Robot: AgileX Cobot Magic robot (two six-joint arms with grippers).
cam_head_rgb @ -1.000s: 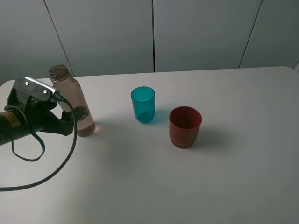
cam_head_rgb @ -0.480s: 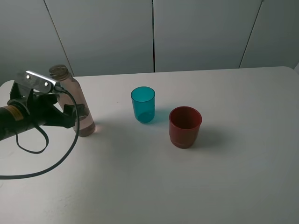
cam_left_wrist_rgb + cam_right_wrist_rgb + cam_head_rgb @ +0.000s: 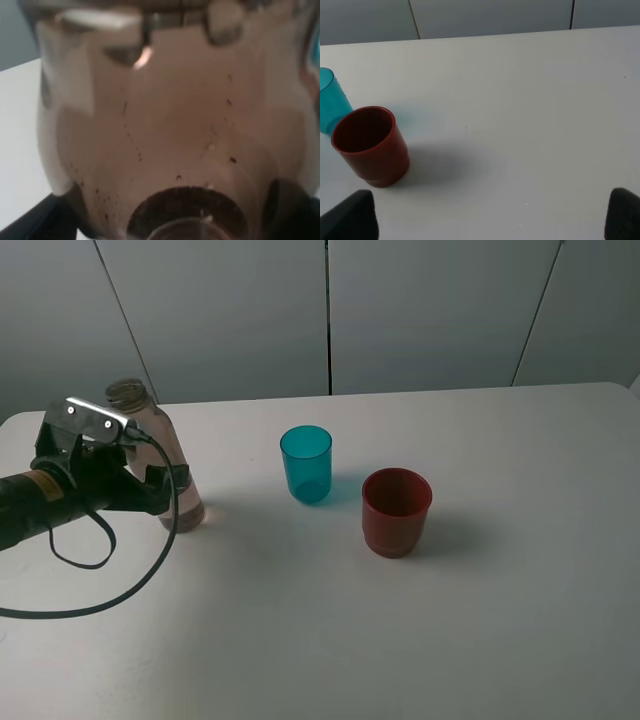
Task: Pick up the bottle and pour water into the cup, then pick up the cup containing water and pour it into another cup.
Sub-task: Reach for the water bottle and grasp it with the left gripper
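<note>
Now the left gripper [image 3: 165, 487] has its jaws spread wide, one on each side of the lower body of the bottle [image 3: 168, 448]. The left wrist view is filled by the brown-tinted plastic, with a dark fingertip [image 3: 47, 220] at each lower corner. Whether the pads press on the plastic cannot be told. A second ago this gripper sat further back, short of the bottle on the side away from the cups. Since then it has slid forward until the bottle stands between the jaws. The bottle itself has not shifted: it stands upright near the table's [image 3: 480, 620] far left, with its threaded neck open. Its tint and the arm in front hide any liquid level.

The right gripper [image 3: 487, 220] shows only in its own wrist view, with its two dark fingertips [image 3: 350, 217] well apart and nothing between them, above bare table.

The cup [image 3: 306, 465], translucent teal, stands upright near the middle of the table, where it was a second ago. What it holds cannot be made out. Another cup [image 3: 396, 510], dark red and wider, stands upright just beside it, nearer the front and to the right, likewise unmoved. The right wrist view looks into its mouth and shows only red wall and floor.
</note>
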